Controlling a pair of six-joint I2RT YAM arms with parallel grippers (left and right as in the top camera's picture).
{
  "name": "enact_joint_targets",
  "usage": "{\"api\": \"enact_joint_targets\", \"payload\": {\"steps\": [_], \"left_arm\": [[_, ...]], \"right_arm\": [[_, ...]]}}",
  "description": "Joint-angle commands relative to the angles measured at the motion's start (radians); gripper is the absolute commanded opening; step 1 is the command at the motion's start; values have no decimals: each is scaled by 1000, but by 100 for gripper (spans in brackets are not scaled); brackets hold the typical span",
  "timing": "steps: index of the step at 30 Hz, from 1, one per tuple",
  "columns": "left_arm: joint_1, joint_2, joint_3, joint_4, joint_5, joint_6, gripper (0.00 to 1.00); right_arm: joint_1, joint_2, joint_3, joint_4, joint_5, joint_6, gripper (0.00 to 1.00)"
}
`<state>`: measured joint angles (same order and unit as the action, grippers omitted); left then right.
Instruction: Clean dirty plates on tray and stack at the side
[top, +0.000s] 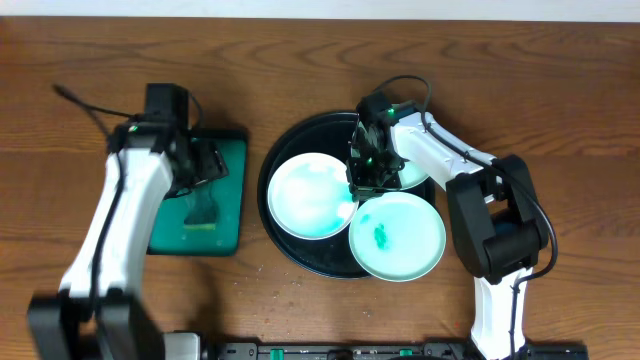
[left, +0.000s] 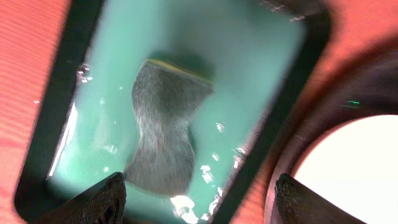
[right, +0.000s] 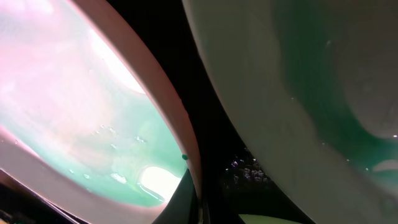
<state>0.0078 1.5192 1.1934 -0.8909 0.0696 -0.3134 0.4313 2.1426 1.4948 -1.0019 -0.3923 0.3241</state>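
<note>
Three plates (top: 310, 195) crowd the tray (top: 312, 135), right tool (top: 365, 180) seemingly among them.

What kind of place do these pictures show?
Probably a robot test bench set up for dish washing, not a real kitchen: a wooden table with a left arm and right arm, a round black tray of smeared plates, and a wet green tray holding a sponge.

The surface (top: 300, 40) shows brown wood grain. The tray (top: 300, 252) is plain black. The whitish plate (top: 310, 195) carries pale teal-green smears. The mint-green plate (top: 397, 236) carries one darker teal-green blotch near its centre. The rectangular tray (top: 230, 195) has a green floor and a black rim. The sponge (left: 163, 130) is dark grey with a yellow edge.
</note>
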Motion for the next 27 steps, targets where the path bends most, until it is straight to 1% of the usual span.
{"api": "enact_joint_targets", "payload": {"steps": [1, 7, 10, 12, 19, 27], "left_arm": [[-10, -139, 3, -32, 35, 6, 78], [-60, -386, 3, -126, 35, 6, 78], [-87, -476, 3, -181, 35, 2, 78], [-100, -522, 3, -216, 35, 2, 78], [-105, -587, 3, -281, 35, 2, 79], [-105, -587, 3, -296, 36, -5, 79]], "right_arm": [[2, 20, -13, -4, 62, -26, 1], [2, 20, -13, 8, 62, -26, 1], [2, 19, -13, 19, 56, -35, 1], [2, 19, -12, 26, 19, -59, 1], [1, -8, -10, 42, -89, -66, 1], [-9, -90, -10, 42, -87, -32, 1]]}}
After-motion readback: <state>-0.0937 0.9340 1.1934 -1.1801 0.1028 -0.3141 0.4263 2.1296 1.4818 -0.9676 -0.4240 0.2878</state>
